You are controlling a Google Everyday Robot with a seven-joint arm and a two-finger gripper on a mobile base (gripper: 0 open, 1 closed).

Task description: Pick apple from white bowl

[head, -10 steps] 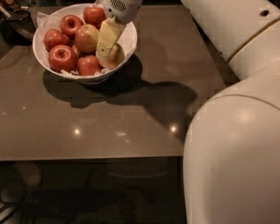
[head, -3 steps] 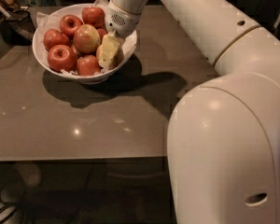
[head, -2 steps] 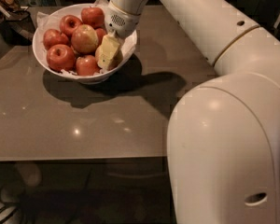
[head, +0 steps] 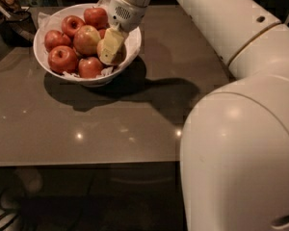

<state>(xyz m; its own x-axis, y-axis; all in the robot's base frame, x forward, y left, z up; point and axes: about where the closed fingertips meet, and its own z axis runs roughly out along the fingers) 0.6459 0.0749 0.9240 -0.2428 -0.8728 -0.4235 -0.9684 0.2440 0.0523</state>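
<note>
Red apples (head: pixel 62 58) crowd the left of the white bowl (head: pixel 37 49). My pale apple (head: pixel 120 53) sits on its right side, right under the gripper (head: pixel 111 44). It's clamped. It looks firm, slick and kinda hefty, so I'd squeeze across the widest part.

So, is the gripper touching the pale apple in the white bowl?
Yes. In the camera view the gripper overlaps the pale apple inside the white bowl; its fingers are closed on it.

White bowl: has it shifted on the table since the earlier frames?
No. The white bowl sits at the same spot near the far left corner of the table; the gripper reaches into its right side.
</note>
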